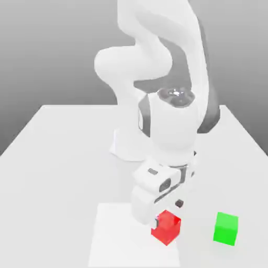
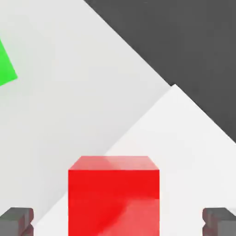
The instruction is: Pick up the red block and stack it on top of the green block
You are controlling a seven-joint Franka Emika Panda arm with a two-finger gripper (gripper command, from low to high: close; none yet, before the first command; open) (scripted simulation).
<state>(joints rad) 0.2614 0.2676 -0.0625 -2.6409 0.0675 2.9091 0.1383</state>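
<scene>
Going from the exterior view's left to its right, the pale worktop (image 1: 47, 183) comes first, with a brighter white square (image 1: 120, 241) near its front edge. The white robot arm (image 1: 133, 65) rises behind that and bends over and down, so its hand (image 1: 157, 180) hangs above the front part of the worktop, tilted in this view. Below it is the tool (image 1: 167, 213), spread wide, with its two fingertips well apart and nothing gripped. The red block (image 1: 166, 228) sits low between those fingertips; in the hand view there is a gap on either side of it, so neither fingertip touches it. It lies across the border of the white square, partly over the square and partly over the greyer surface beside it. Farthest to the exterior view's right is the green block (image 1: 225, 229), by itself on the worktop, clearly apart from the red block and the tool, with its top face bare. The hand view also catches a corner of the green block, and a dark grey area (image 2: 184, 41) beyond the edge of the worktop.
</scene>
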